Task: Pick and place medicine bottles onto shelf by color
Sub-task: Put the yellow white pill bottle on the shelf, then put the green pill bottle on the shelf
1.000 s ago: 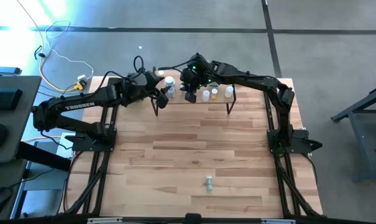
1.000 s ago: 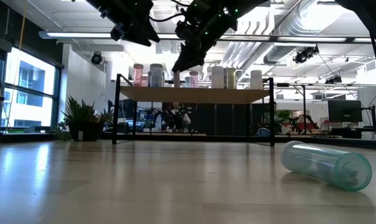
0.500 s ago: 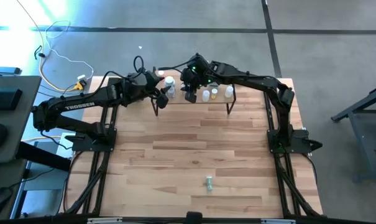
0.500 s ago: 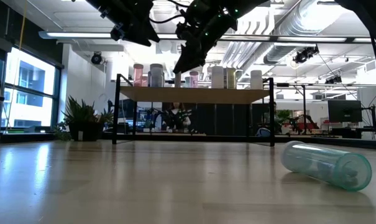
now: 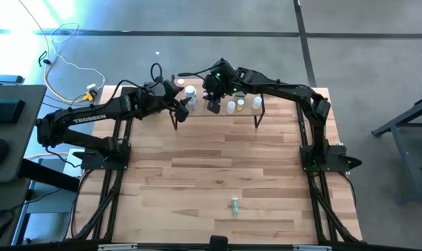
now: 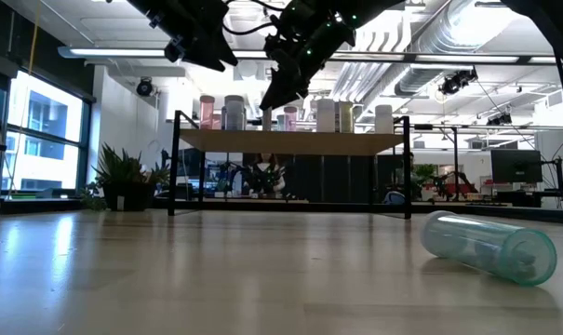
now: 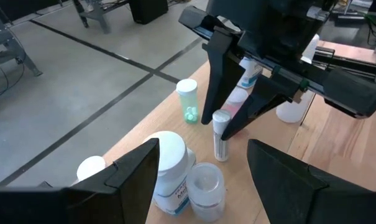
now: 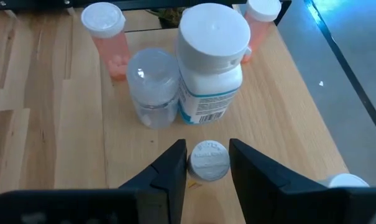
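Note:
The shelf (image 5: 247,112) stands at the table's far edge. Several medicine bottles stand upright on its board: a wide white jar (image 8: 211,62), a clear bottle (image 8: 152,87), pink vials (image 8: 107,37) and a green-filled vial (image 7: 188,99). My right gripper (image 8: 206,163) is open above the board. Its fingers stand close on either side of a small white-capped vial (image 8: 208,160), which stands upright on the board (image 7: 220,134). My left gripper (image 7: 203,186) hovers wide open over the shelf's left end (image 5: 183,108). A green bottle (image 6: 490,245) lies on its side near the table's front edge (image 5: 234,204).
The white jar and the clear bottle stand just beyond the small vial, between the two grippers. The shelf's black legs (image 6: 176,163) reach down to the table. A plant (image 6: 123,177) shows in the room behind. Cables (image 5: 64,63) lie on the floor beyond the table's far left corner.
My right gripper has opened a little over the shelf and let go of the small white-capped vial, which stays upright on the board.

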You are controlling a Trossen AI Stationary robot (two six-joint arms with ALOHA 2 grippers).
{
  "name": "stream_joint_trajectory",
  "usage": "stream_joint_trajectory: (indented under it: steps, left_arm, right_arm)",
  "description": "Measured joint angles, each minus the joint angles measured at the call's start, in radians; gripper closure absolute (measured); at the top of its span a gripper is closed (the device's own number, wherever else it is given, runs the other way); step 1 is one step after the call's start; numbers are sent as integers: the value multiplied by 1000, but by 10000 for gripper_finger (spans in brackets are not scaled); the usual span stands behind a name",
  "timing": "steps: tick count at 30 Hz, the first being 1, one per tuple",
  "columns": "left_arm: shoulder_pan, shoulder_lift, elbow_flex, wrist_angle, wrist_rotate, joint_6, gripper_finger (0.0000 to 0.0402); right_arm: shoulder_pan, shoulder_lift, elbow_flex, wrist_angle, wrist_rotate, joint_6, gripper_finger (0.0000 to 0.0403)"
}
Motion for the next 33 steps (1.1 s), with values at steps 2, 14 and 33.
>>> stream_joint_trajectory:
  steps: [2, 14, 33]
  left_arm:
    - [0, 0, 0, 0, 0, 0, 170]
    - [0, 0, 0, 0, 0, 0, 170]
    - [0, -26, 0, -63, 0, 3, 170]
  right_arm:
    - [0, 0, 0, 0, 0, 2, 289]
    - [1, -9, 0, 1, 2, 27, 289]
    - [3, -9, 136, -115, 4, 53, 289]
